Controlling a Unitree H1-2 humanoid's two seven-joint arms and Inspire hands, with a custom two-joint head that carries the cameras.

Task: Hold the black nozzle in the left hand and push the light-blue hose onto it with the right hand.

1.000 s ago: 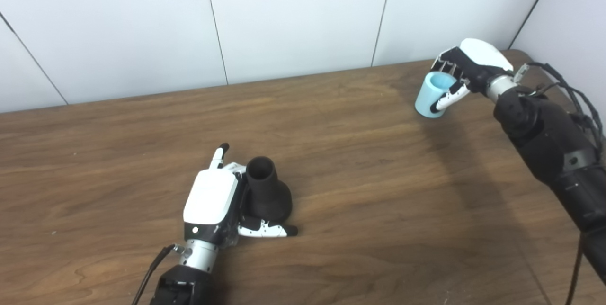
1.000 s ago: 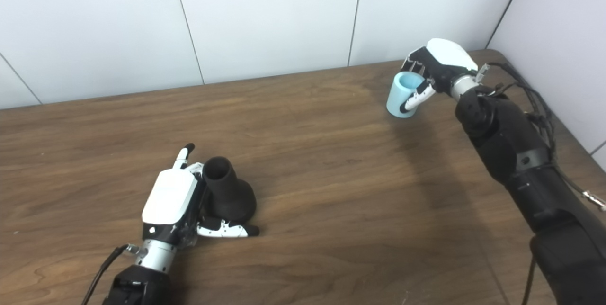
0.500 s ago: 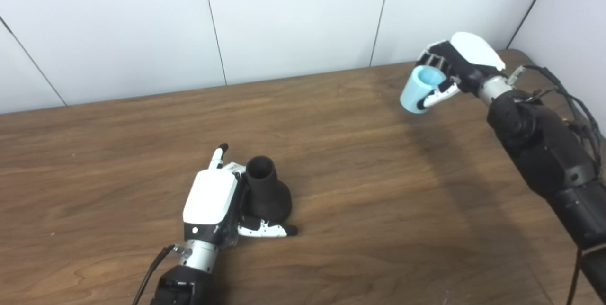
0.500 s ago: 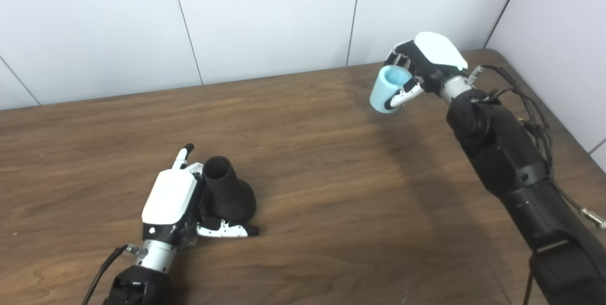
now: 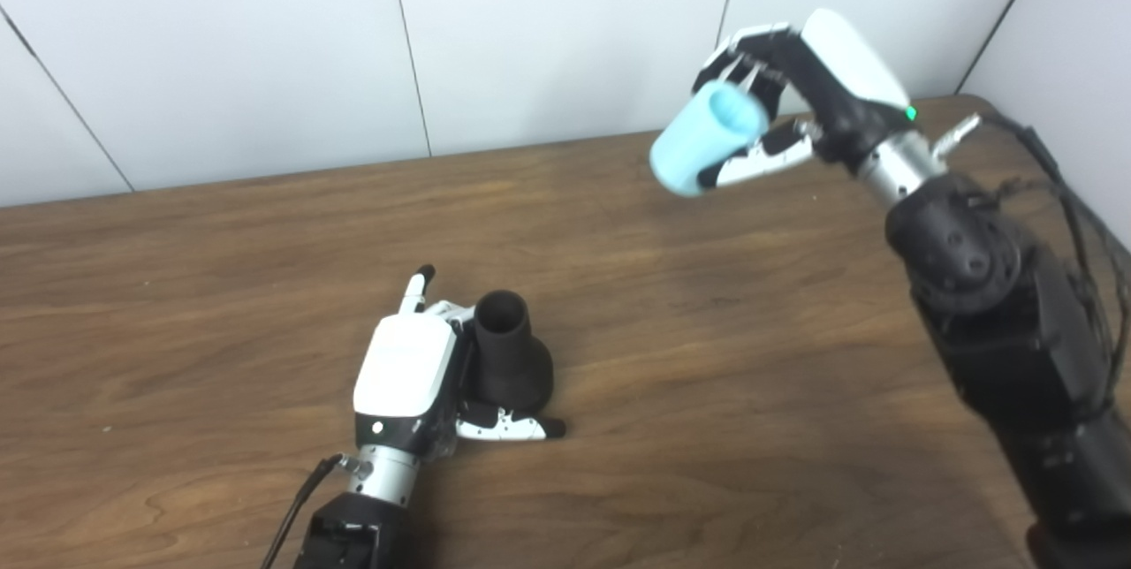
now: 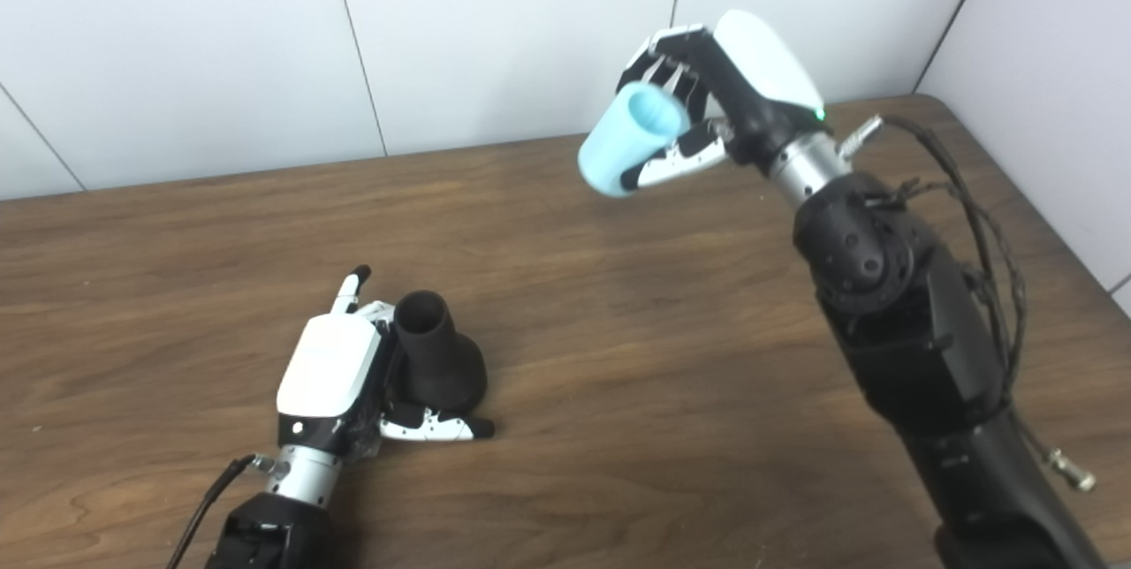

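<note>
Hose [image 5: 704, 139] first: the light-blue piece is up in the air, well above the table [image 5: 707, 357] at the far right, gripped in the right hand [image 5: 800, 101] with fingers curled over its upper side and the thumb pressed along its lower side. It is tilted, one open end facing up toward the hand and the other pointing down and left. It looks like a short, thick-walled sleeve, probably light and a little rubbery, so a firm squeeze around the middle should hold it without crushing, though too hard a pinch could oval the bore and make the fit tighter. Down at the near left, the black nozzle [image 5: 508, 355] stands upright on the wood, wide flared base down, narrow open neck up. The left hand [image 5: 411, 383] sits just beside it, fingers staying to the left of the flare and the thumb lying along the table at the near side of the base, so it is not yet closed on the nozzle. That nozzle looks rigid and matte, not slippery, and the flared base is the sensible place to brace it, leaving the neck clear. The two pieces are well apart for now; nothing has been mated yet, and lining up the bore with the neck looks the tricky part.
</note>
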